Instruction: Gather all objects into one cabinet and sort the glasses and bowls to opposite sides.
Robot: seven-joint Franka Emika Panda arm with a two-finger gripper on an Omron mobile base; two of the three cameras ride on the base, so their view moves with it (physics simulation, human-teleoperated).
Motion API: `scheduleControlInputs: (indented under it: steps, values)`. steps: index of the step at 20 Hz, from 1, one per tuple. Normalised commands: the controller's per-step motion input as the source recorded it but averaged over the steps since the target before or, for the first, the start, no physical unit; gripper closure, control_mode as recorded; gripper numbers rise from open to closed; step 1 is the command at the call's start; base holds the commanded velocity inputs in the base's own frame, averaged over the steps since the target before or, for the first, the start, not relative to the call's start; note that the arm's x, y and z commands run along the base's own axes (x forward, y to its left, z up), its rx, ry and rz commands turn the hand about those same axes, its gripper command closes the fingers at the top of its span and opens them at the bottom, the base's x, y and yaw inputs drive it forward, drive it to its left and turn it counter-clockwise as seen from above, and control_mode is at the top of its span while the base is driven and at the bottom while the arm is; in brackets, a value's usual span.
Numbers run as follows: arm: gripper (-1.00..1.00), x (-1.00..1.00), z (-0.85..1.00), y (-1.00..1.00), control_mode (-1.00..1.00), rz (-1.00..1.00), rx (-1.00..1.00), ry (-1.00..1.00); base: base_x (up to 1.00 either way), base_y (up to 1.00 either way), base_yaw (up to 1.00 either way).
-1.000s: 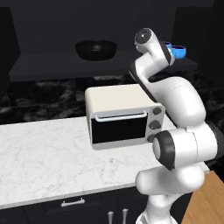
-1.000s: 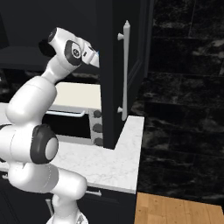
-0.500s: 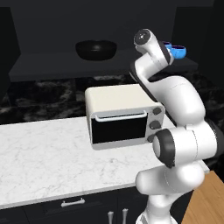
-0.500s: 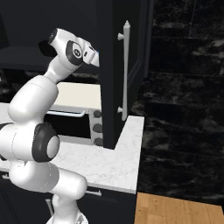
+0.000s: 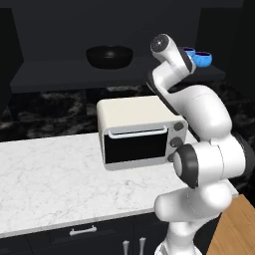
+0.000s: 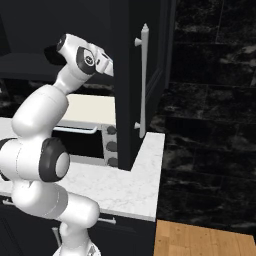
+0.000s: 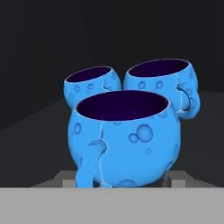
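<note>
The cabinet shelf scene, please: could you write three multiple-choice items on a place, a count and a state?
1. Where does the black bowl sit on the cabinet shelf?
A. left part
B. right end
C. on the toaster oven

2. How many blue cups appear in the hand view?
A. one
B. two
C. three

3. How do the cups stand?
A. tipped over
B. upright
C. stacked

Key: 1 A, the bowl is left of the arm; 2 C, nearest cup and two behind; 3 B, rims face up.

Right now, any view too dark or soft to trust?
Left base view: black bowl nearly merges with the dark cabinet, only a rim glint. Right base view: cabinet interior is flat black. Hand view: sharp, evenly lit, nearest blue cup crisp; gripper tips dim.
</note>
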Motion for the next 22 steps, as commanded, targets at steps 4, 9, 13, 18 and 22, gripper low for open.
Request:
scheduleControlInputs:
  steps: [4, 9, 13, 18, 22]
  values:
    - [1.0, 0.34, -0.22, -0.02, -1.0, 0.0, 0.0, 0.0, 0.0, 0.0, 0.0]
    - [1.0, 0.38, -0.19, -0.04, -1.0, 0.0, 0.0, 0.0, 0.0, 0.0, 0.0]
    - [1.0, 0.17, -0.12, 0.0, -1.0, 0.0, 0.0, 0.0, 0.0, 0.0, 0.0]
    - [-1.0, 0.08, -0.03, 0.0, -1.0, 0.0, 0.0, 0.0, 0.0, 0.0, 0.0]
    - [-1.0, 0.0, 0.0, 0.0, -1.0, 0.0, 0.0, 0.0, 0.0, 0.0, 0.0]
